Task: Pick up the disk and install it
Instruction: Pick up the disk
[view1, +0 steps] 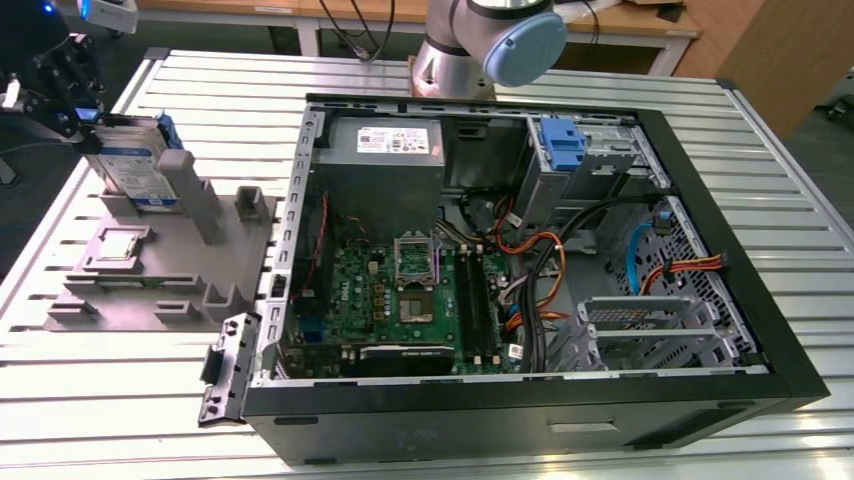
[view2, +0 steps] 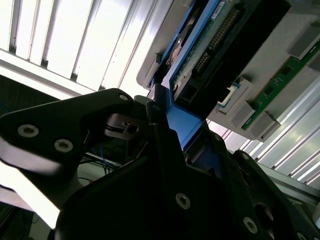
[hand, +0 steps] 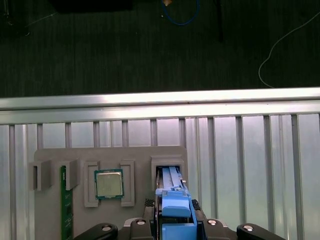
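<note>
We're at pick-up: our gripper (view1: 80, 122) pinches the disk (view1: 136, 168), upright in the grey holder (view1: 134, 288) (ten o'clock of the case (view1: 534, 402)); freeing it calls for a straight lift, we judge.

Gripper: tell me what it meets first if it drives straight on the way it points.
The disk, standing on edge in a slot of the grey holder; its blue rail sits right at the gripper. Beyond, probably the holder, though depth is unclear.
</note>
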